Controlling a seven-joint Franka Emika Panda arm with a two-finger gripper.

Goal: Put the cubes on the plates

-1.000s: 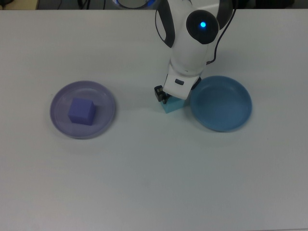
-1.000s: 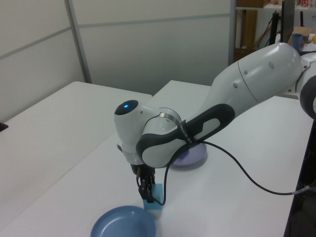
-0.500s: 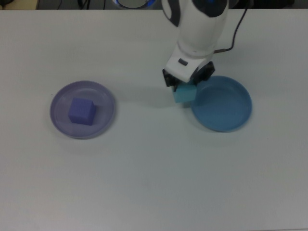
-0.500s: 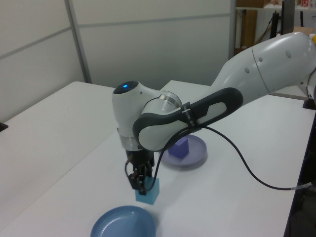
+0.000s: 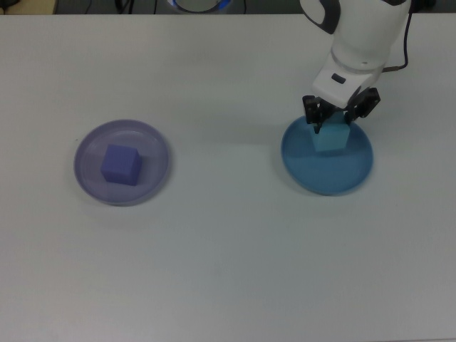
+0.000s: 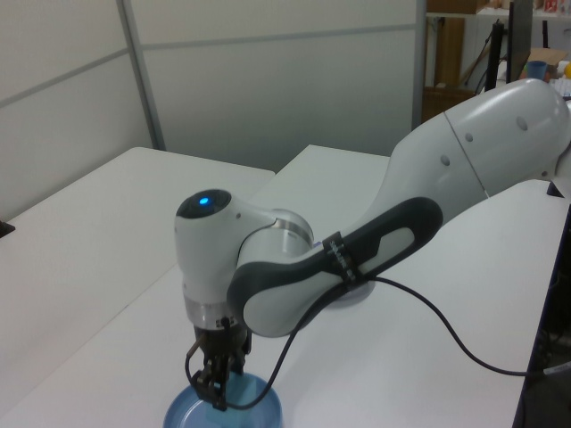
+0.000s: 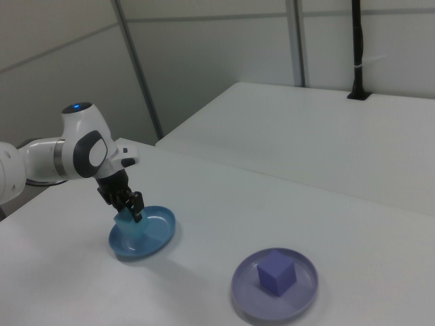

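Over the blue plate (image 5: 328, 174), the gripper (image 5: 340, 121) grips the turquoise cube (image 5: 331, 138). Well apart, the violet cube (image 5: 120, 164) sits on the lavender plate (image 5: 89, 178)

lavender plate (image 6: 352, 292): the arm (image 6: 357, 259) is covering nearly all of it in the left view; only a sliver is showing
violet-blue cube: not showing in the left view
blue plate (image 6: 183, 415): the left view's bottom edge is cutting it off
turquoise cube: gripper (image 6: 214, 392) is blocking it in the left view

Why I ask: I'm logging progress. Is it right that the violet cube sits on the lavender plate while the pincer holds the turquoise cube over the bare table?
Not over the table: the top view shows the pincer holding the turquoise cube over the blue plate. The violet cube does sit on the lavender plate.
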